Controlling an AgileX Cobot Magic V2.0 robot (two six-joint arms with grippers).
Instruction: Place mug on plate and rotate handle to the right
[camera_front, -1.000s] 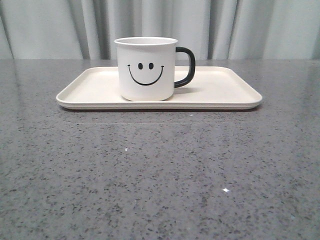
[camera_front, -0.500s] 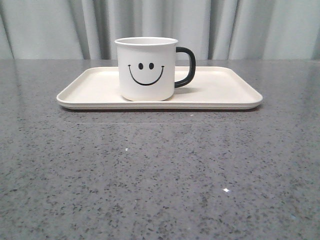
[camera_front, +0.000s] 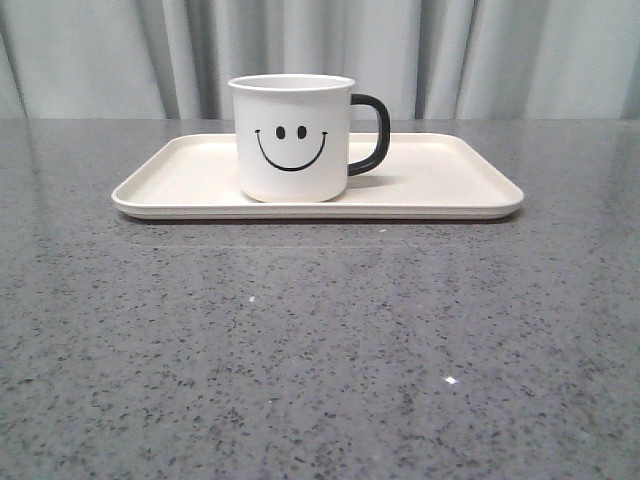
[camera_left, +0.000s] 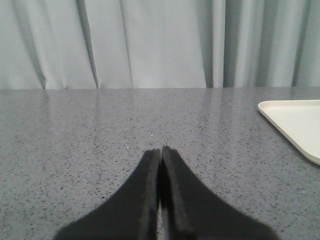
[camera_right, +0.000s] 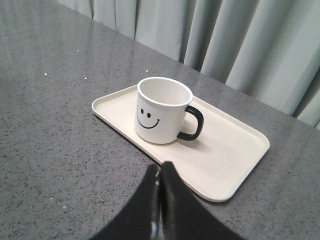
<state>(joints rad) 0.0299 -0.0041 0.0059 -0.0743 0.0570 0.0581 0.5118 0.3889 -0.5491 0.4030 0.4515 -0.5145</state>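
Nothing has shifted since a second ago: we see the mug (camera_front: 292, 138) upright on the plate (camera_front: 450, 185), left of its middle, smiley face toward the front camera and handle (camera_front: 373, 134) pointing right. Our left fingers (camera_left: 161, 155) are clenched together, grasping nothing, over bare speckled grey surface (camera_front: 320, 340) with only the plate's corner nearby. Our right fingers (camera_right: 159, 172) are likewise clenched, hanging above the plate's near rim, apart from the mug. Pale curtains (camera_front: 500, 55) hang behind; nothing blocks the mug.

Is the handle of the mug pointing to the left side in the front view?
No, the handle sticks out from the right side of the mug.
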